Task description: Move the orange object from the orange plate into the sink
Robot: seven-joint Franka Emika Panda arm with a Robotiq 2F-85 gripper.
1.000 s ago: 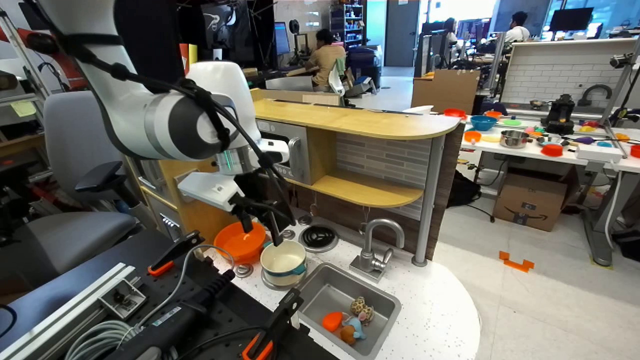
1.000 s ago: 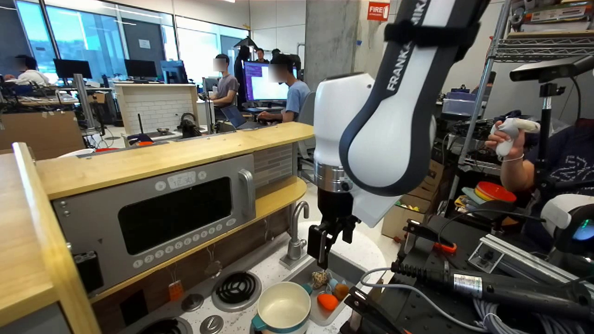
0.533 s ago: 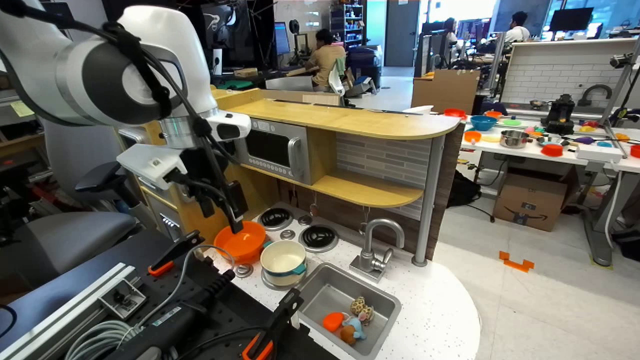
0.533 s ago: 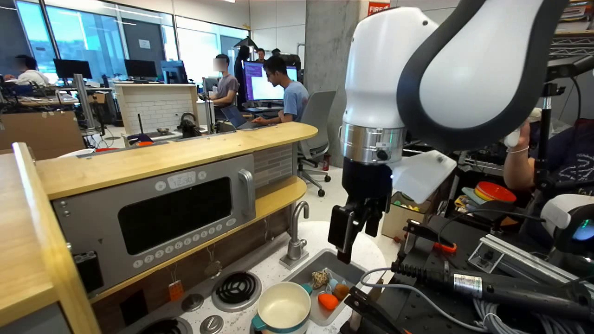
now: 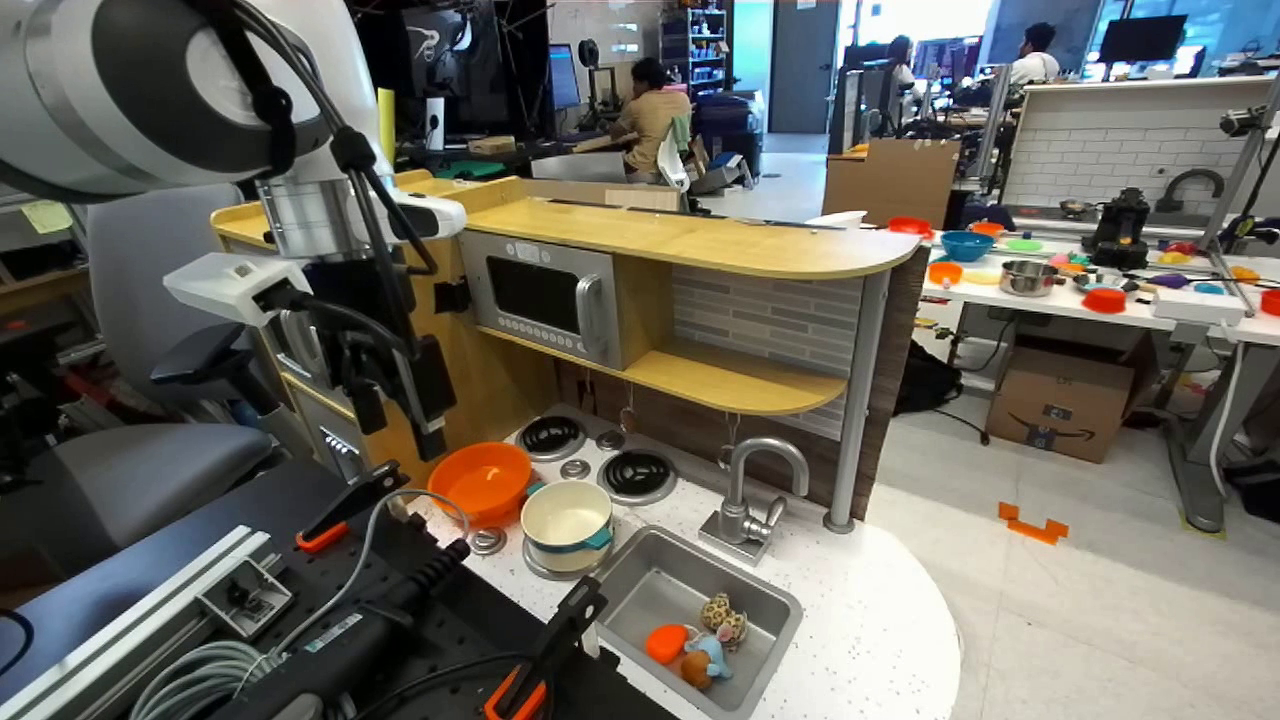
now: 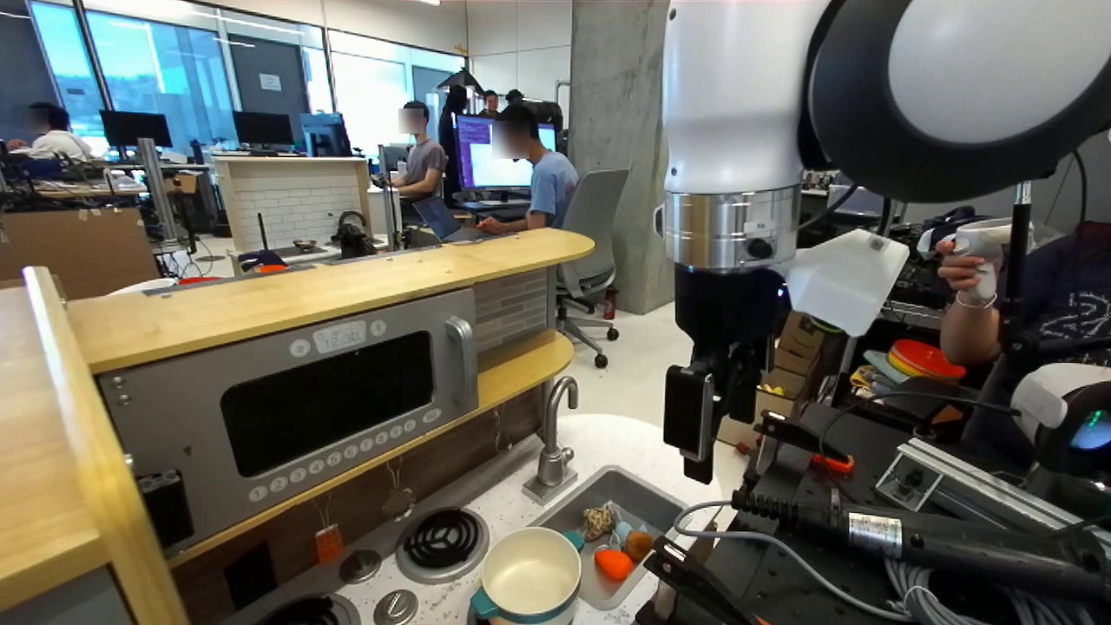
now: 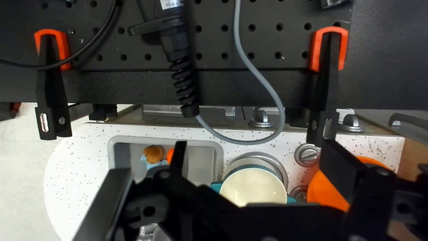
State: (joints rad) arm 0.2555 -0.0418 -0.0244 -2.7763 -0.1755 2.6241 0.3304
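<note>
Orange object (image 5: 665, 643) located in the sink (image 5: 655, 588), just past the edge of the black desk (image 7: 227, 87); orange plate (image 5: 480, 488) lies farther along that edge. Gripper (image 7: 256, 149) spread wide, holding nothing. Item judged light, smooth, perhaps slippery: grip across its rounded middle.

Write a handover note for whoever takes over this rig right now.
End effector: open, holding nothing, up in the air.
Orange object: lying in the sink.
Orange plate: beside the cream pot.
Done: with the item in the basin, the move looks complete.
Left: probably nothing but confirming that and parking clear of the kitchen set.
</note>
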